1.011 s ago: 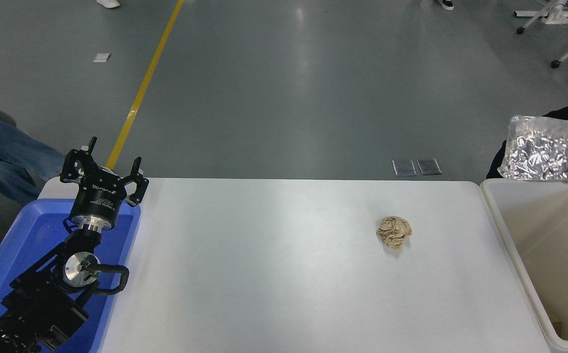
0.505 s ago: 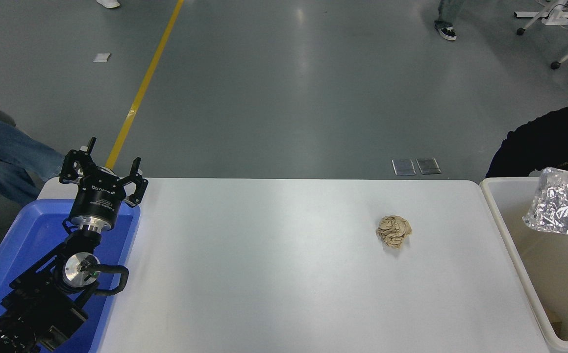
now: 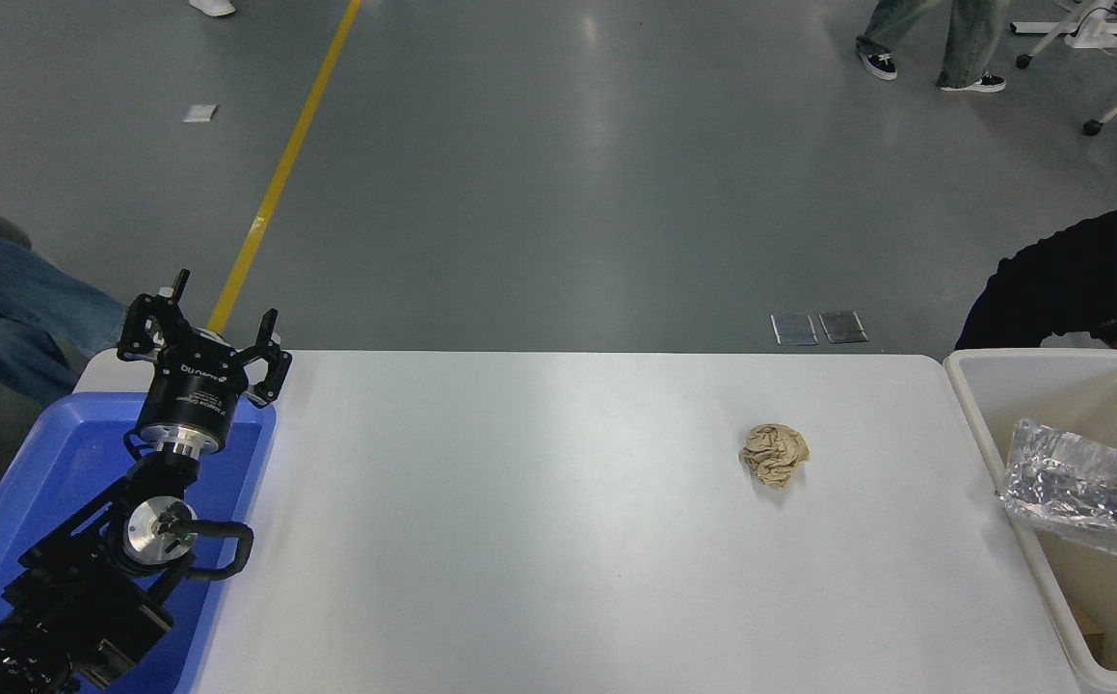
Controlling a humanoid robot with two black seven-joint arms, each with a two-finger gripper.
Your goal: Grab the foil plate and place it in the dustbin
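Here, head view: white print on the left gripper (image 3: 201,339) body is too small to read. Left arm parked at lower left over the blue tub (image 3: 9,501), wrist pointing away, jaws apart, holding nothing. Right arm not visible. Foil plate (image 3: 1088,487) hangs tilted over the dustbin (image 3: 977,395), overlapping its left rim. Tan paper ball (image 3: 775,455) sits on the bench (image 3: 519,530).

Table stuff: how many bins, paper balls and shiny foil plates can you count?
Bins: 2, the blue tub and the cream dustbin
Paper balls: 1, the tan paper ball
Foil plates: 1, the foil plate, over the dustbin's opening
Total: 4
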